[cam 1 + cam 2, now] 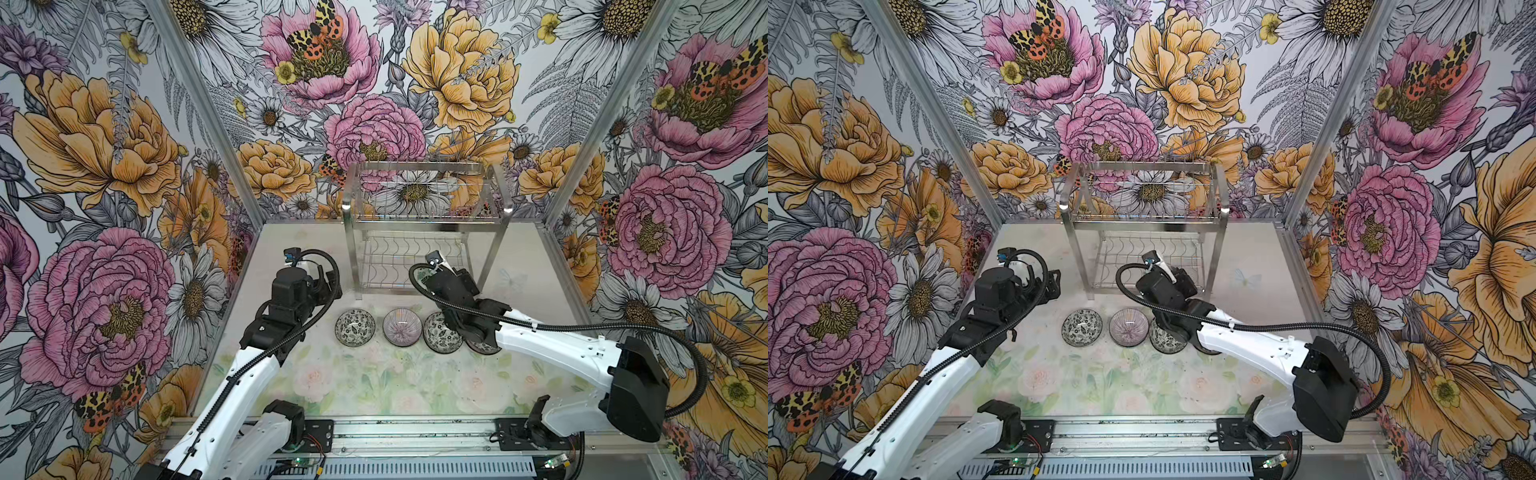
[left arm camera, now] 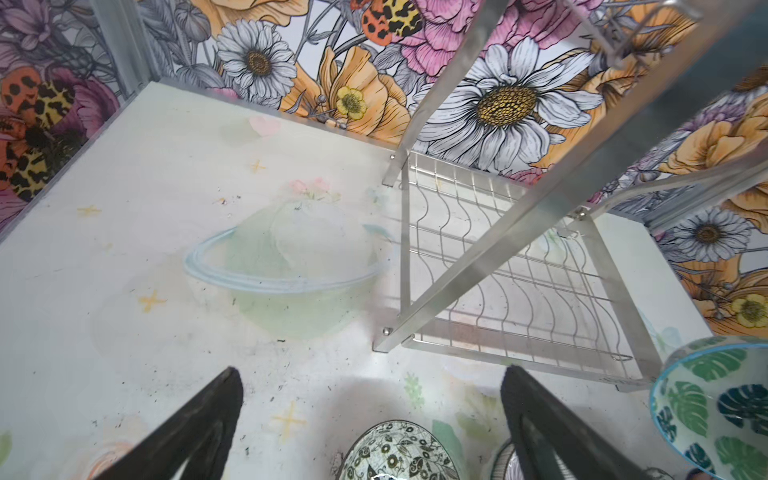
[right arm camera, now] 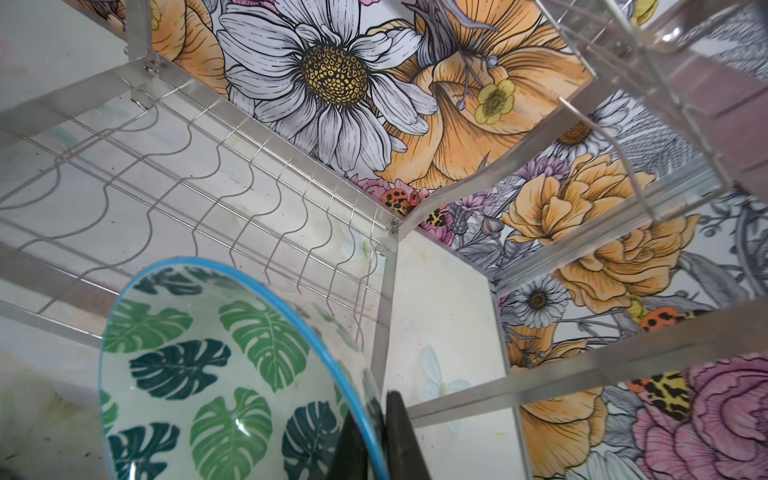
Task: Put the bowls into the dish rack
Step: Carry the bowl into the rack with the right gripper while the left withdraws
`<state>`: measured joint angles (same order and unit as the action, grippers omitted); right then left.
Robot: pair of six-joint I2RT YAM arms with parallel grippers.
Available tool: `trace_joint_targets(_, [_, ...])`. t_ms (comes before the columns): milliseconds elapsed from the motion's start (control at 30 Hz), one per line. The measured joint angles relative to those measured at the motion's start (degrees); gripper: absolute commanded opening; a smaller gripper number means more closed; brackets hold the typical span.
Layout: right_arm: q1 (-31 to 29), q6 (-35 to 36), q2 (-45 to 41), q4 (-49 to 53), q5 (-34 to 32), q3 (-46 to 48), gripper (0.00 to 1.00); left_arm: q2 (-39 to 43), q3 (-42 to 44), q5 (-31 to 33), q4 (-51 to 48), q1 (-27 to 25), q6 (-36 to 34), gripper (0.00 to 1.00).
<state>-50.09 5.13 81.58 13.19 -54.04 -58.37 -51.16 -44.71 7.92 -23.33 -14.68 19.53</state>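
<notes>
**A:** What is found around the arms?

**B:** A two-tier shiny steel wire dish rack is set at the back of the pale flower-printed surface. A row is laid in front of it: a black-and-white floral ceramic bowl, a pink striped ceramic bowl, a second black-and-white floral bowl, and a fourth bowl mostly hidden under the right arm. A faint pale-green bowl shape is printed on the surface beside the rack.

**A:** And the jaws?

**B:** The left jaws are spread wide and nothing is held. They are poised above the surface, near the first floral bowl. The right jaws are clamped on the blue rim of a white ceramic bowl with green leaves. It is held tilted on edge just before the wavy lower shelf. Whether wire is touched cannot be told. A steel bar of the rack is seen just beside it.

**A:** How are the arms posed?

**B:** The left arm is stretched forward. The right arm is reached across the row to the rack's front.
</notes>
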Motion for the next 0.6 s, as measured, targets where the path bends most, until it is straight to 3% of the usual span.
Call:
trace_joint_targets(300, [-0.6, 20.0, 9.4, -16.9, -10.9, -0.1, 0.0, -1.4, 0.4, -1.3, 0.9, 1.1, 0.0, 0.99])
trace_joint_targets(600, [2.6, 32.0, 21.1, -28.6, -12.4, -5.1, 0.0, -3.7, 0.8, -2.0, 0.9, 1.2, 0.0, 0.99])
